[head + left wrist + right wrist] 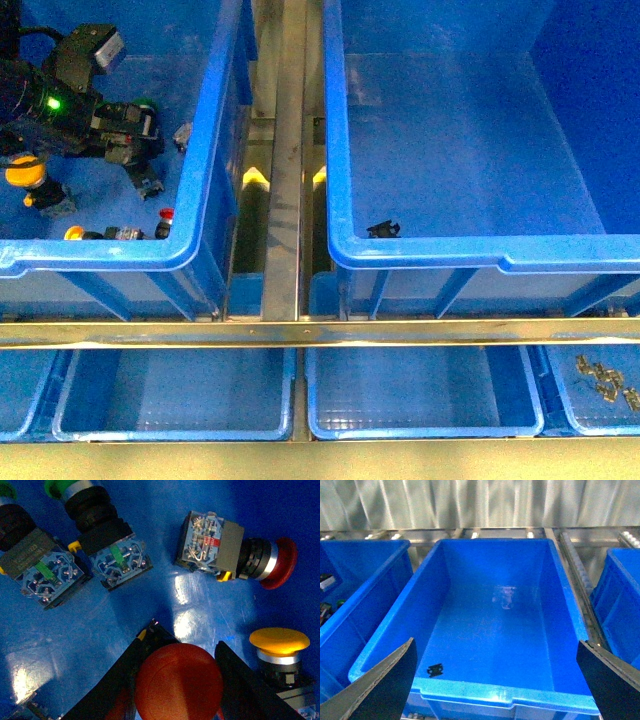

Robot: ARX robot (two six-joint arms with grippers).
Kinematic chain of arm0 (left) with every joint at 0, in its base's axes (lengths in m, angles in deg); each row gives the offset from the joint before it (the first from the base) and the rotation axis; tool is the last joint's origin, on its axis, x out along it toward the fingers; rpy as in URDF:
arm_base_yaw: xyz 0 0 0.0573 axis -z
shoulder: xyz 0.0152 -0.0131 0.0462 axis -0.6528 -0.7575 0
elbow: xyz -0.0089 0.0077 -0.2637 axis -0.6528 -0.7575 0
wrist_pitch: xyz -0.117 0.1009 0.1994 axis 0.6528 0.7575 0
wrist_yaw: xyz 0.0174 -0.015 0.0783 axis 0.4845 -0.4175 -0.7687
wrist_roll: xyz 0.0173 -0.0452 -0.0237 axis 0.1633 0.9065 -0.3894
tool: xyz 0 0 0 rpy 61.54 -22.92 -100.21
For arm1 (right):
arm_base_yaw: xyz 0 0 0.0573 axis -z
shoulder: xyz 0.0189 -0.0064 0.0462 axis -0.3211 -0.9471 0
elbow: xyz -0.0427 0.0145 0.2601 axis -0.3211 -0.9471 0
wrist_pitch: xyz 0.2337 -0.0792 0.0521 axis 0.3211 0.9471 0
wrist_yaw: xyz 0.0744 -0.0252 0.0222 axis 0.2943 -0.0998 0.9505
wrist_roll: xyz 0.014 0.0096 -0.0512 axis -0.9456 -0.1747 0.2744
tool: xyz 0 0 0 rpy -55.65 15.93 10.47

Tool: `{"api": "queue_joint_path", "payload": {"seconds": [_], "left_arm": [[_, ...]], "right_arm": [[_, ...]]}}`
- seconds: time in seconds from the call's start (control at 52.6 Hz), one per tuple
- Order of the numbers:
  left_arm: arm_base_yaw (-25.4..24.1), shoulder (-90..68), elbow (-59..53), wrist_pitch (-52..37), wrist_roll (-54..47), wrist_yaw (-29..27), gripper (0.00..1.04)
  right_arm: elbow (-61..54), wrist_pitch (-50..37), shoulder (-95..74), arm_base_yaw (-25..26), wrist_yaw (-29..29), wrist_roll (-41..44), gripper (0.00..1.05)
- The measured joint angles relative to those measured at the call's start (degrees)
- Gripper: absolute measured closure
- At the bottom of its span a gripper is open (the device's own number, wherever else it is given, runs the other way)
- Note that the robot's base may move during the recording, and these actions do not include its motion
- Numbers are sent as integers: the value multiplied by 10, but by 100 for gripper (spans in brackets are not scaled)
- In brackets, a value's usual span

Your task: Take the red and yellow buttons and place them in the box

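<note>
My left gripper (186, 646) is shut on the red button (177, 685). Its two black fingers (125, 675) press on either side of the wide red mushroom cap, just above the left bin's floor. The yellow button (279, 642) lies on its side right beside it and also shows in the front view (25, 172). In the front view the left gripper (128, 135) is down inside the left bin. The box (480, 252) is the large deep blue bin on the right. My right gripper (495, 641) is open and empty above the box's near rim (495, 692).
Another red mushroom button (240, 555) lies on its side near two green-capped buttons (100, 535). The left bin (100, 252) also holds small red (166, 215) and yellow (75, 233) switches. A small black piece (383, 229) lies in the box. A metal rail (285, 150) separates the bins, with shallower trays (170, 400) below.
</note>
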Motion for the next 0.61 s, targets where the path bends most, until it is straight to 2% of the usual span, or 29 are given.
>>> {"api": "queue_joint_path", "payload": {"seconds": [0.133,0.247,0.608], "left_arm": [[-12,22,-28,-29,38,15,70],[-42,94,-79,-52,99,44,70],[-116,278,-192,-31,273,133,70]], "right_arm": [[0,0,0,0,0,0,7],[0,0,0,0,0,0,7],[0,0,0,0,0,0,7]]}}
